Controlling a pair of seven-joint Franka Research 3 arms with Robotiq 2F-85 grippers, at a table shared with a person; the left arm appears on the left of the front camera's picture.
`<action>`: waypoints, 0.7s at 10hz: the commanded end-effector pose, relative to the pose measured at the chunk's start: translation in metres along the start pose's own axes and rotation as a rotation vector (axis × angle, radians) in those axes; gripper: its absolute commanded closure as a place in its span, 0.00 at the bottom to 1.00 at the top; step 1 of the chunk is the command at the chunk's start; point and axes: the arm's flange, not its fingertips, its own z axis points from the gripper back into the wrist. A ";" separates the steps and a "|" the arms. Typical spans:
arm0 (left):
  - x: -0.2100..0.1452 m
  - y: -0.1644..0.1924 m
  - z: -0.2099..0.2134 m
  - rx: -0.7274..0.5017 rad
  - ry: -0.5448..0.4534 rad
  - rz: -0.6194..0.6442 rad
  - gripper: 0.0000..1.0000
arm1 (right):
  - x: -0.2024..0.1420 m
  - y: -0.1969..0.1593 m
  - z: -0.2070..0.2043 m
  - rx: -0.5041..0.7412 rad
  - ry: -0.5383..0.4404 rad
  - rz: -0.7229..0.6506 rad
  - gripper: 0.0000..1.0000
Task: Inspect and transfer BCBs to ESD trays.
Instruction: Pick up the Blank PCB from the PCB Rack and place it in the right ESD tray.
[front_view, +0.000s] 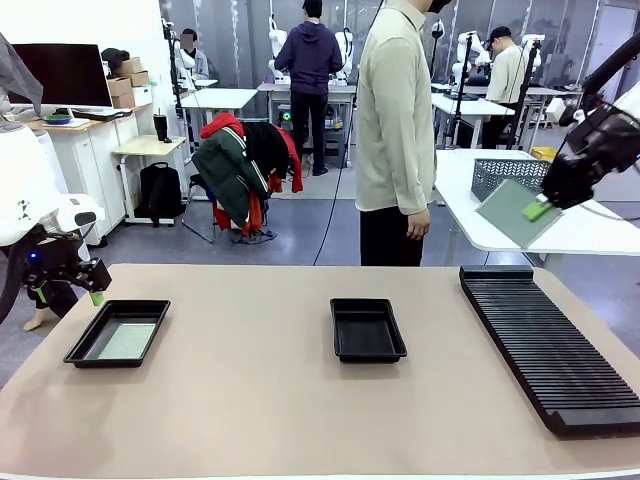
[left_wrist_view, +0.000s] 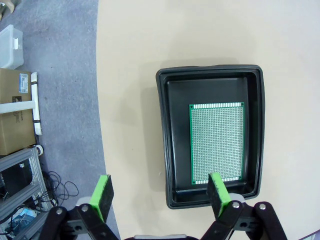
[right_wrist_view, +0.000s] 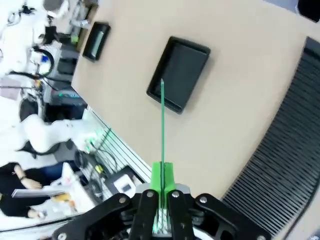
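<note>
Matt beige table top (front_view: 260, 400), black plastic pieces
The tray (left_wrist_view: 162, 150) is shining a little, like smooth plastic; the board (left_wrist_view: 216, 142) in it is showing a green face with a fine dotted grid; the ribbed rack (front_view: 550, 345) is looking matt.

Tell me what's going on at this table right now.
The right gripper is shut on a thin green circuit board, holding it in the air at the right side of the tan table, above the long black ribbed rack. The left gripper hangs open by the left shallow black plastic tray, where another green board lies flat. The middle black tray holds nothing yet. A person stands at the far side, touching nothing.
</note>
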 end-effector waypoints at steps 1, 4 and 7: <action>0.000 0.001 -0.001 0.001 -0.008 0.002 0.00 | -0.012 0.008 -0.039 0.081 -0.111 -0.072 0.97; 0.000 0.001 -0.001 0.001 -0.008 0.002 0.00 | -0.016 0.005 -0.104 0.185 -0.163 -0.145 0.97; 0.000 0.001 -0.001 0.001 -0.008 0.002 0.00 | -0.019 0.006 -0.160 0.246 -0.198 -0.195 0.97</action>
